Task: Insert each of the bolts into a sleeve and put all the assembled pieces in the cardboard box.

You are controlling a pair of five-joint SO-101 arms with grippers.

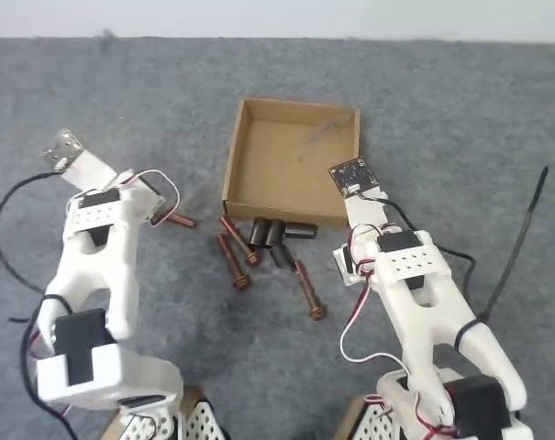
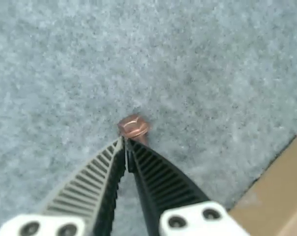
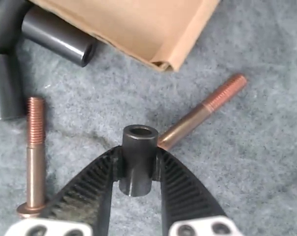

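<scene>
Copper-coloured metal is seen at the tips of the left gripper (image 2: 124, 145), where a bolt (image 2: 133, 127) lies unheld with its hexagonal head just beyond them, the jaws being closed and empty over the grey carpet (image 2: 212, 73). From the high view this bolt is placed a little apart from the cardboard box (image 1: 291, 160), off the box corner nearest the left arm. A black sleeve (image 3: 137, 172) is grasped between the ribbed fingers of the right gripper (image 3: 138, 153), its open end turned toward the wrist camera (whether it rests on the carpet cannot be told). A loose bolt (image 3: 34, 152) is laid to one side of it and a second loose bolt (image 3: 202, 115) to the other, the latter's plain end almost touching the sleeve. Other sleeves (image 1: 277, 231) are bunched against the box's near wall.
</scene>
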